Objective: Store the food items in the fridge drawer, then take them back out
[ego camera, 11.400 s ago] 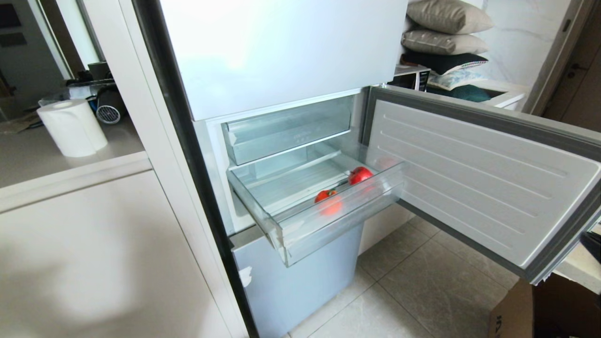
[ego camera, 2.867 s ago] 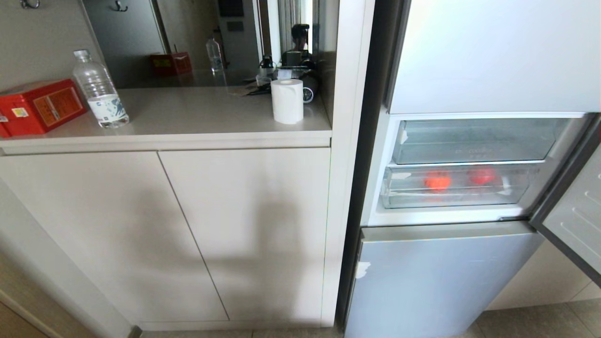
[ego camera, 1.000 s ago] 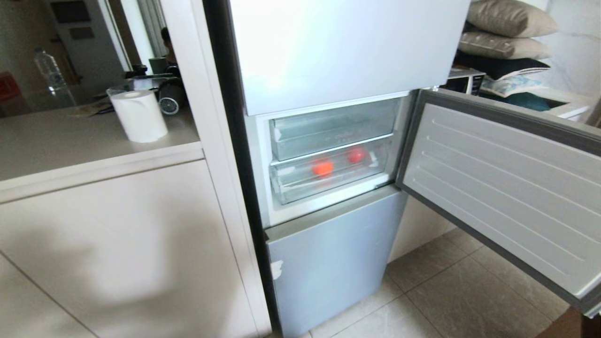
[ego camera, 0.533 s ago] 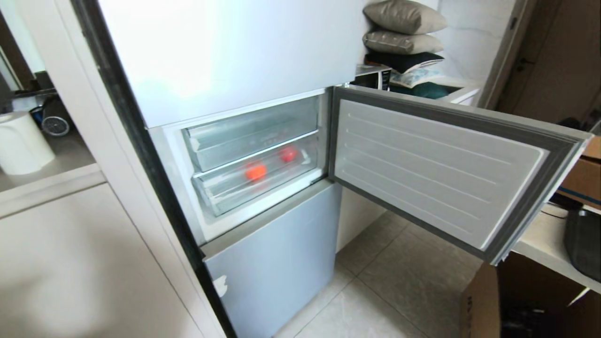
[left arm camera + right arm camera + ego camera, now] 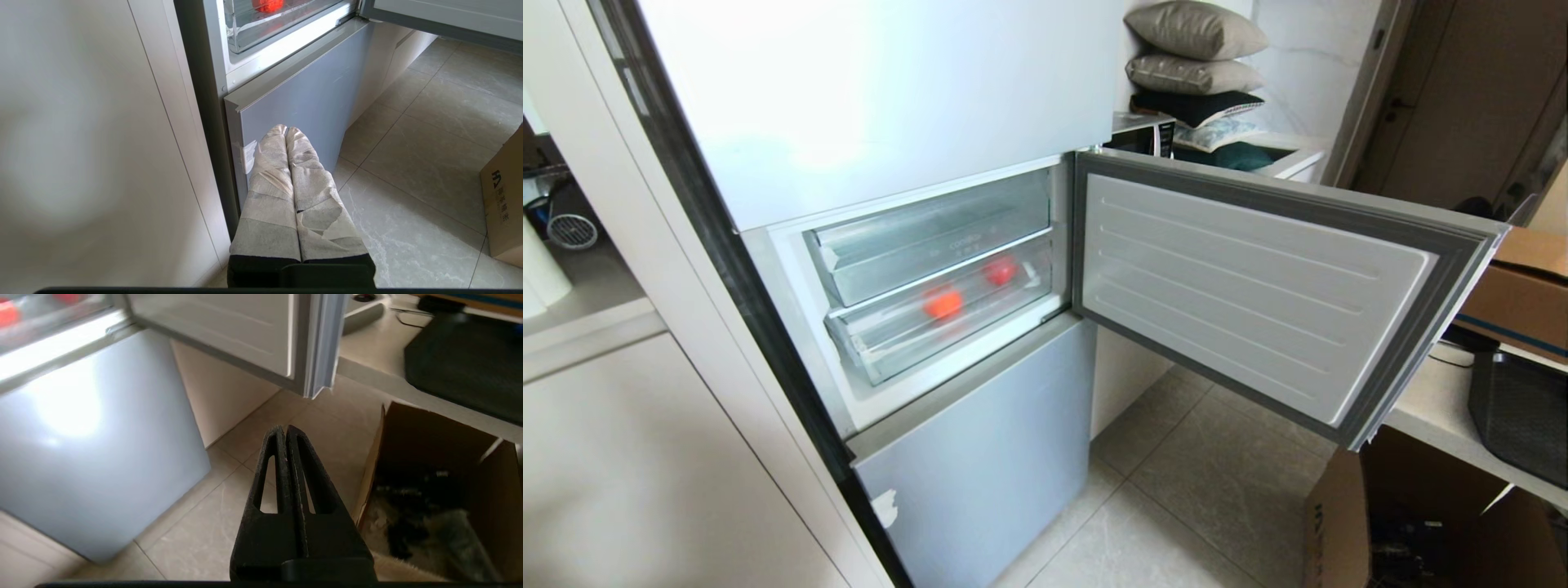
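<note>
The fridge drawer [image 5: 907, 336], clear plastic, sits pushed in under a similar upper drawer [image 5: 931, 241]. Behind its front show the two food items: an orange-red fruit [image 5: 943, 304] to the left and a red fruit [image 5: 1001, 270] to the right. In the left wrist view the orange-red fruit [image 5: 267, 5] shows through the drawer front [image 5: 282, 24]. Neither arm is in the head view. My left gripper [image 5: 286, 130], fingers wrapped in pale tape, is shut and empty, low before the grey lower fridge door [image 5: 310, 94]. My right gripper [image 5: 284, 428], black, is shut and empty above the floor tiles.
The open middle fridge door [image 5: 1258, 286] swings out to the right. A cardboard box [image 5: 1347, 523] stands on the floor at the lower right, under a counter with a black tray [image 5: 1519, 408]. A pale cabinet [image 5: 645, 457] flanks the fridge on the left.
The whole view has swung slightly to the right: the fridge has slid a little left in the picture and a little more of the box and right counter shows. The drawer and fruits stay as they were.
</note>
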